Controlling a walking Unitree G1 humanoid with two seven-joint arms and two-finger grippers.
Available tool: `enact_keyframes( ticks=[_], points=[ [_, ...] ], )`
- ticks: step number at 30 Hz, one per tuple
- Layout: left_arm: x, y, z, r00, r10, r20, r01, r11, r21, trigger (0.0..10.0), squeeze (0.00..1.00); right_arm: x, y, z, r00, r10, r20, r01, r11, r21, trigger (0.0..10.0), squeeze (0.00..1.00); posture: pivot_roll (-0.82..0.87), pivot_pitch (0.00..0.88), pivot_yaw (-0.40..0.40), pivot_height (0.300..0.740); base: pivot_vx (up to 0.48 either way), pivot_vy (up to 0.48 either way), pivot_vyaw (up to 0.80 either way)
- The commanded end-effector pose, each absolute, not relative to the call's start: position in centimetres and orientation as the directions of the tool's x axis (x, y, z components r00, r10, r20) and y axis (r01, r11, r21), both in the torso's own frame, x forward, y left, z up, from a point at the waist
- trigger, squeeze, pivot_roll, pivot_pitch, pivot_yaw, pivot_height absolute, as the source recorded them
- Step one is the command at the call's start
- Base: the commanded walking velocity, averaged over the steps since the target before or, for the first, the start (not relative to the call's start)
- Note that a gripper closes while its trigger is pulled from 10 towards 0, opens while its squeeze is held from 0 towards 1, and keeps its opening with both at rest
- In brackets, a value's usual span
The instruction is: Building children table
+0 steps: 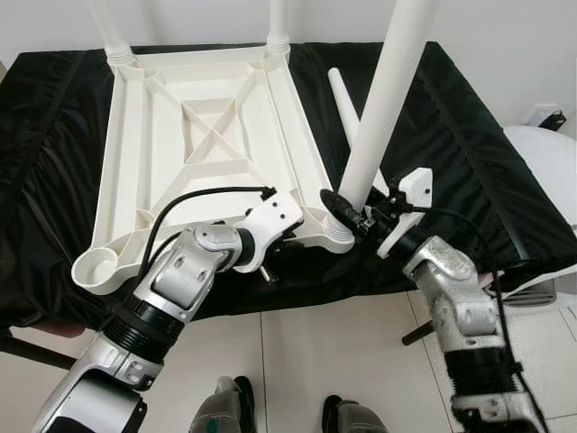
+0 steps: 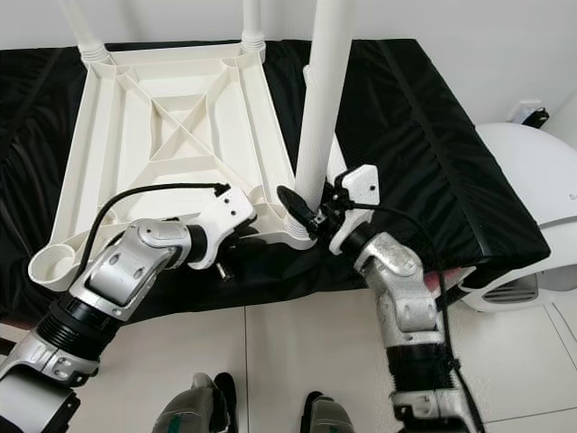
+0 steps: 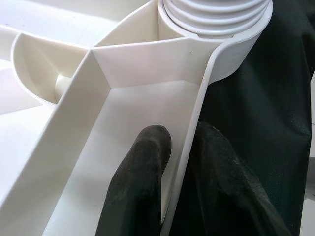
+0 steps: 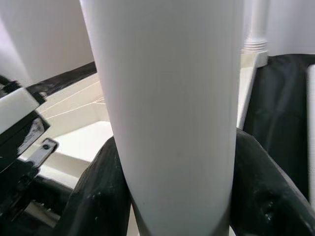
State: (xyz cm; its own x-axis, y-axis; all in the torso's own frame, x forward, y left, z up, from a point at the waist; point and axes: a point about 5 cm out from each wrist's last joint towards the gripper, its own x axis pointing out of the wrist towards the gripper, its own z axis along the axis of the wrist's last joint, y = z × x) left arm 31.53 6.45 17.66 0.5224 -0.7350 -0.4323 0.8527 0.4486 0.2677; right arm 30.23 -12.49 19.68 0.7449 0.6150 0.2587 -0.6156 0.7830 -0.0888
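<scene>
One black cloth (image 1: 469, 135) covers the work surface. On it lies one white tabletop (image 1: 212, 135), upside down, ribbed underside up. Four white legs counted: two stand in the far corner sockets (image 1: 113, 36) (image 1: 278, 27), one leg (image 1: 389, 99) stands in the near right corner socket (image 1: 335, 236), and one loose leg (image 1: 347, 104) lies on the cloth beside the tabletop. The near left corner socket (image 1: 99, 266) holds no leg.

Left gripper (image 3: 179, 162): arm reaches forward across the near edge; fingers (image 3: 142, 187) pinch the tabletop's side wall, one inside, one outside.

Right gripper (image 4: 172, 196): arm bent upward from the right; fingers (image 4: 266, 191) clamp the lower part of the near right leg, just above its socket.
</scene>
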Motion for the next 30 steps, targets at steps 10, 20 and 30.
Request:
enact_keyframes(
  ticks=[10, 20, 30],
  points=[
    [31.0, 5.7, 18.1, 0.512, -0.763, -0.395, 0.858, 0.433, 0.276, 10.0, 0.0, 29.3, -9.4, 18.9, 0.843, 0.462, 0.276, -0.46, 0.885, -0.077, 10.0, 0.0, -0.05, 0.136, 0.009, 0.74, 0.0, 0.0, 0.0],
    [30.9, 5.8, 18.2, 0.514, -0.76, -0.397, 0.857, 0.434, 0.278, 10.0, 0.0, 29.2, -8.2, 18.7, 0.947, 0.161, 0.279, -0.164, 0.986, -0.016, 10.0, 0.0, -0.04, 0.137, 0.007, 0.74, 0.0, 0.0, 0.0],
    [30.9, 5.9, 18.1, 0.511, -0.76, -0.401, 0.859, 0.431, 0.277, 10.0, 0.0, 29.4, -8.5, 18.4, 0.961, 0.114, 0.254, -0.131, 0.99, 0.051, 10.0, 1.0, -0.04, 0.141, 0.014, 0.74, 0.0, 0.0, 0.0]
  ],
)
